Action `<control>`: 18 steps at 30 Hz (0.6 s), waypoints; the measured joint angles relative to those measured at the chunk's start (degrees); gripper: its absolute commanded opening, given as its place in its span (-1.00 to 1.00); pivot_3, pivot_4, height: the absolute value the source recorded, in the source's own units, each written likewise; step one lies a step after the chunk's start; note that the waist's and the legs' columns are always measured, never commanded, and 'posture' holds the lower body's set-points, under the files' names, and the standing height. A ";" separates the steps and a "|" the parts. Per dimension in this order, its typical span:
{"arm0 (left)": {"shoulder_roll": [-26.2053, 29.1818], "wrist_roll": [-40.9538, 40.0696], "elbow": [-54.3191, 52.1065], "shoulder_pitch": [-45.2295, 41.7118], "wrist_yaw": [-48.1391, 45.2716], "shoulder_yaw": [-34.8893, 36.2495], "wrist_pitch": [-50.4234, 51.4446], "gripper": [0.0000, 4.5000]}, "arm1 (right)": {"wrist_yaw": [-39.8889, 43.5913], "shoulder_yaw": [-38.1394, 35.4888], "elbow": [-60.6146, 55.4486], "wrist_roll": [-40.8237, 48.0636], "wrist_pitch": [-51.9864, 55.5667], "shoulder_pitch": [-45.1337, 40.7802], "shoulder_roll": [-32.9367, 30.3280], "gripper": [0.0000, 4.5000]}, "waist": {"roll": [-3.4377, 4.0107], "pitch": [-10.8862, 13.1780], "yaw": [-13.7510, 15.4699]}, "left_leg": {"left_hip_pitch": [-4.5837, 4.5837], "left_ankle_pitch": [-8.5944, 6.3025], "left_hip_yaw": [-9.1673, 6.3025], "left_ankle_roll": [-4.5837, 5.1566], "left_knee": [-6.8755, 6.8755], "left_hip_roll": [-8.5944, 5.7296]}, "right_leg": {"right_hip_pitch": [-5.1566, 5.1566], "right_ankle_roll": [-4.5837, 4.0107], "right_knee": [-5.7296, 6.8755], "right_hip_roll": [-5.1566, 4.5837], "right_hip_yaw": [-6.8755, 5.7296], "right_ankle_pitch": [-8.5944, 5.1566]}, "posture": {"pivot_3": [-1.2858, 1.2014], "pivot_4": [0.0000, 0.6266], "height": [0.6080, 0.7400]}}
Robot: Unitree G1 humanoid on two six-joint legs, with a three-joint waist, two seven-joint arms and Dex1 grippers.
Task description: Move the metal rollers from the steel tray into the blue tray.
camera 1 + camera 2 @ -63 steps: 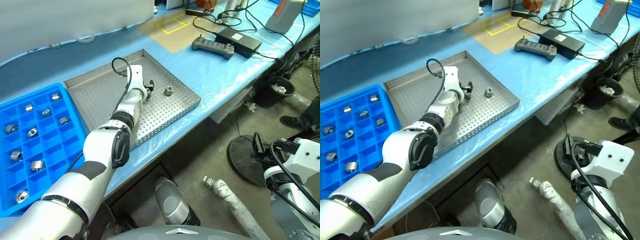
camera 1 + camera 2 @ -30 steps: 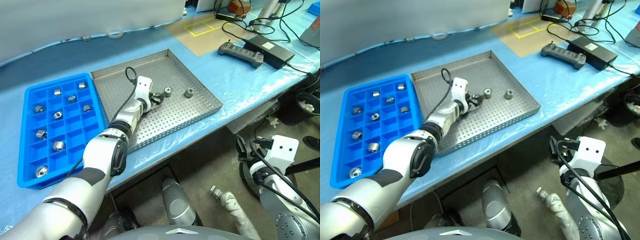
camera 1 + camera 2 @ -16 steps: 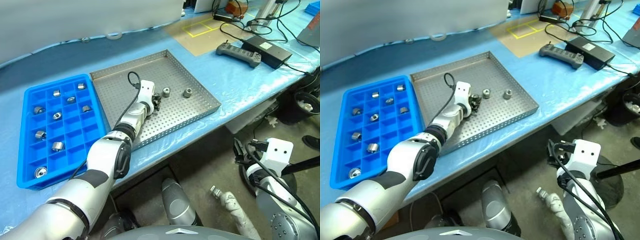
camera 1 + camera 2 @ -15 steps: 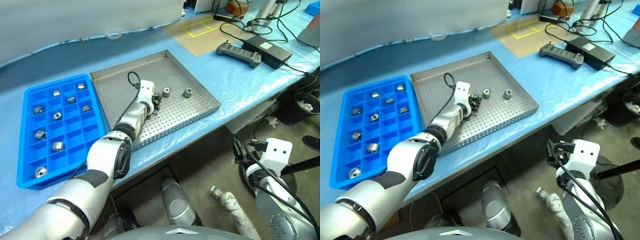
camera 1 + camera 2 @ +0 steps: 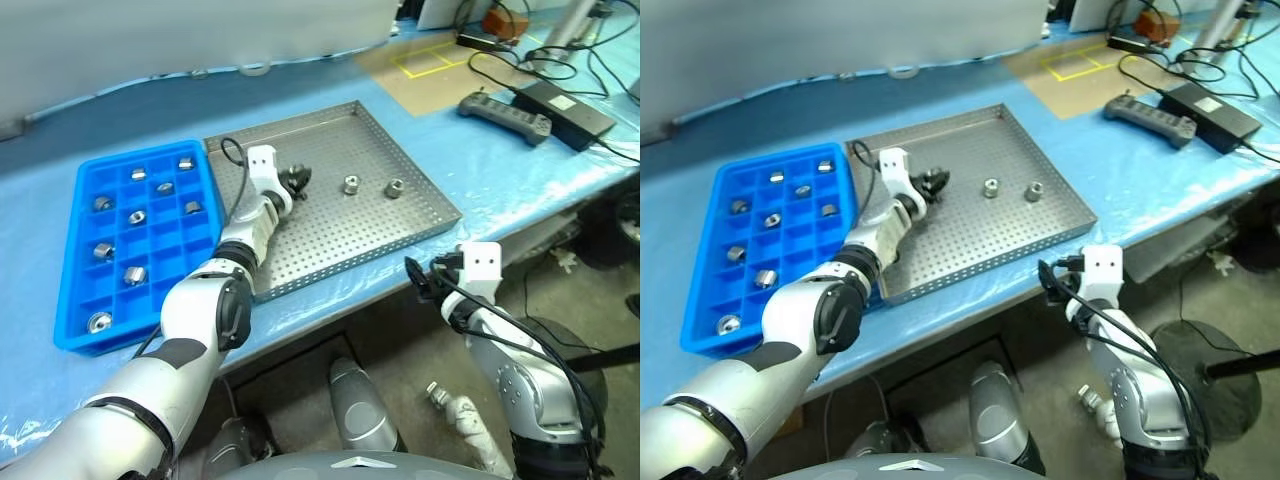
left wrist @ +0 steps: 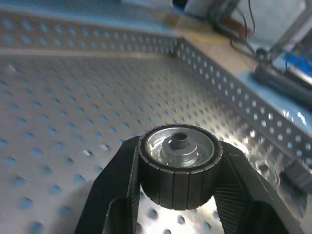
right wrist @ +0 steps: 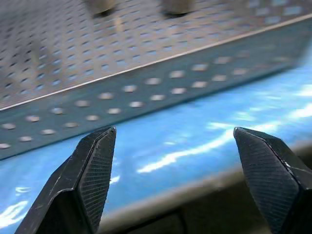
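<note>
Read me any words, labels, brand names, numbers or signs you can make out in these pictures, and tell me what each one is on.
None can be read.
The blue tray, steel tray and metal rollers show no markings.
The yellow taped square on the bench is only an outline, with no text.

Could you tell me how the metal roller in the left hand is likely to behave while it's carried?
The roller looks solid and stiff, probably heavy for its size. Its ribbed side sits between the left hand's ridged fingers, so slipping seems unlikely. Being round, it could roll if dropped sideways.
</note>
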 measured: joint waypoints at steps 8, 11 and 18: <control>4.77 0.74 -17.94 10.06 -0.35 -4.65 -0.17 -0.23 | 4.18 -0.01 9.66 -3.74 -2.30 -5.59 0.20 0.79 | -1.00 -0.04 5.68 | 0.20 1.32 0.02 -0.93 -0.11 0.93 | -0.15 -1.40 -0.21 0.93 -0.16 0.82 | -0.05 -0.52 1.00; 5.57 0.74 -20.85 14.17 -0.03 -5.54 2.68 -0.23 | 4.71 0.74 13.05 -5.34 -4.08 -7.84 2.08 0.79 | -0.88 0.09 7.35 | 0.24 1.74 -0.05 -1.75 -0.58 1.38 | -0.51 -1.21 -0.26 0.91 -1.14 0.64 | -0.04 -0.52 1.00; 9.94 0.25 -25.07 16.08 3.05 -5.58 6.48 -0.23 | 6.27 2.36 14.04 -6.88 -6.09 -8.09 4.20 0.79 | -0.93 0.69 14.06 | 0.91 2.77 0.00 -4.38 -4.57 2.28 | -2.24 -2.56 -1.01 2.03 -1.97 -0.32 | -0.06 -0.52 1.00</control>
